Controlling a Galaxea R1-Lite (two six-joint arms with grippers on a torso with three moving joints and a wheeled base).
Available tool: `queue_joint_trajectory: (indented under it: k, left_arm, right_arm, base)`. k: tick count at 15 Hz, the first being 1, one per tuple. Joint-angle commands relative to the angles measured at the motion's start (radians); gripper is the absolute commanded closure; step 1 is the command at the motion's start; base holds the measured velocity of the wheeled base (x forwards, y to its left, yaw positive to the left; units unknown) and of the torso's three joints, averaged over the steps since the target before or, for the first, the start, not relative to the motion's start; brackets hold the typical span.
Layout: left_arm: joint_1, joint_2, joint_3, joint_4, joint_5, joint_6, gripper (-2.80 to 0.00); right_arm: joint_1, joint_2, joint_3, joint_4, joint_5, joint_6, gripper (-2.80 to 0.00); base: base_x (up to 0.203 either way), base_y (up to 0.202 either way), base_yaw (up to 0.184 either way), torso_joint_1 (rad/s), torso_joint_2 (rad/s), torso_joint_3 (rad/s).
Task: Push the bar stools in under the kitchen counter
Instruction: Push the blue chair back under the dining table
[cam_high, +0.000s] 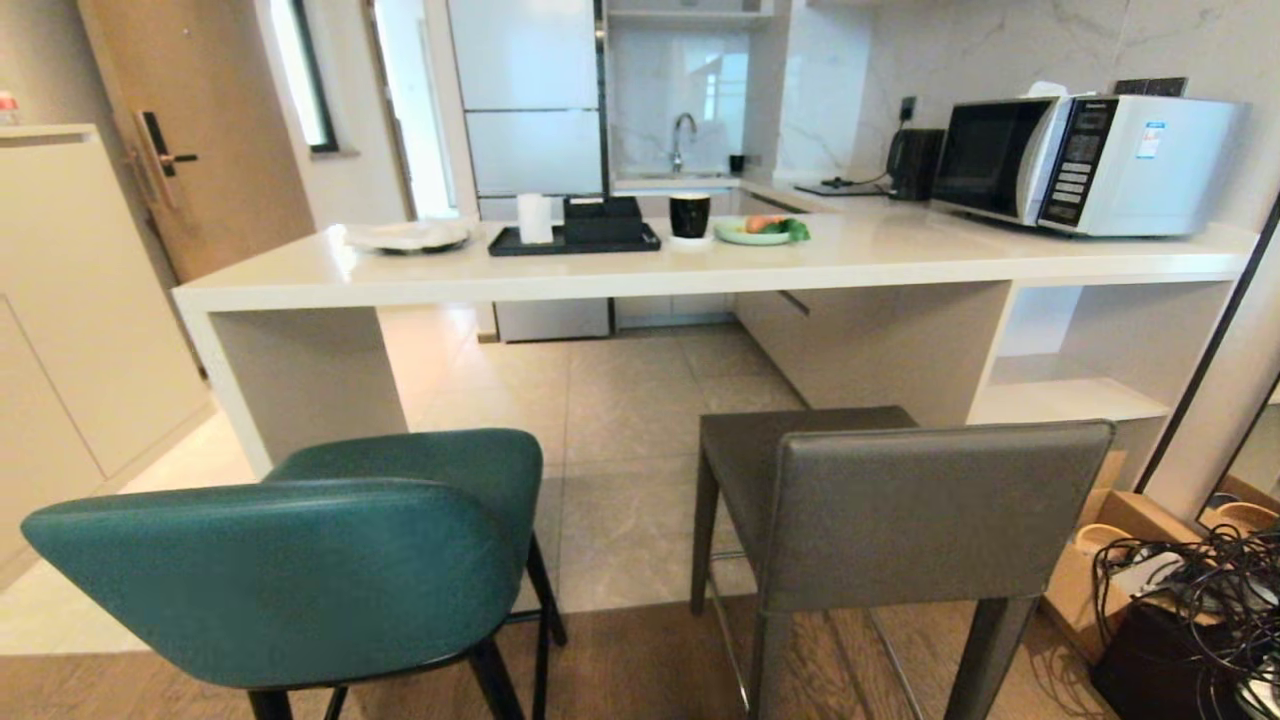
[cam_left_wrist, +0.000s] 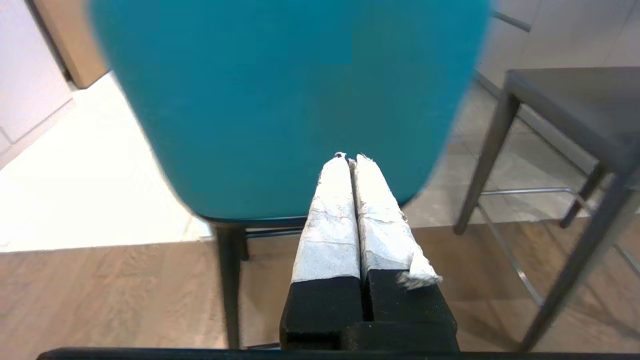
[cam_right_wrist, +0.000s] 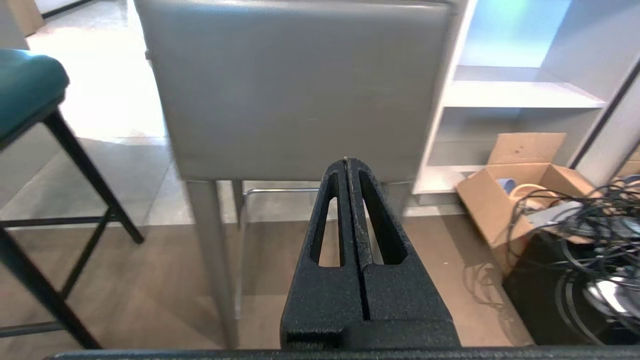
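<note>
Two bar stools stand pulled out in front of the kitchen counter (cam_high: 700, 272). The teal stool (cam_high: 300, 570) with a curved padded back and thin black legs is on the left. The dark grey stool (cam_high: 900, 510) with a square back is on the right. Neither arm shows in the head view. My left gripper (cam_left_wrist: 350, 156), wrapped in white tape, is shut and points at the teal stool's back (cam_left_wrist: 280, 100). My right gripper (cam_right_wrist: 346, 160), black, is shut and points at the lower edge of the grey stool's back (cam_right_wrist: 300, 90). Nothing is held.
On the counter stand a microwave (cam_high: 1080, 160), a black tray (cam_high: 575, 240), a cup (cam_high: 689, 215) and plates. Open white shelves (cam_high: 1080, 390) close its right end. A cardboard box (cam_right_wrist: 520, 195) and tangled cables (cam_high: 1210, 590) lie on the floor at the right. A beige cabinet (cam_high: 70, 300) stands left.
</note>
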Motion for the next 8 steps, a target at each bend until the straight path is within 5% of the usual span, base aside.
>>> queue_joint_trajectory:
  k: [1, 8]
  left_arm:
    - [0.000, 0.000, 0.000, 0.000, 0.000, 0.000, 0.00]
    - [0.000, 0.000, 0.000, 0.000, 0.000, 0.000, 0.00]
  right_arm:
    - [0.000, 0.001, 0.001, 0.000, 0.003, -0.006, 0.00]
    - [-0.001, 0.001, 0.002, 0.005, 0.017, -0.046, 0.00]
  base:
    - [0.000, 0.197, 0.001, 0.011, 0.00, 0.005]
    - [0.000, 0.197, -0.001, 0.001, 0.00, 0.003]
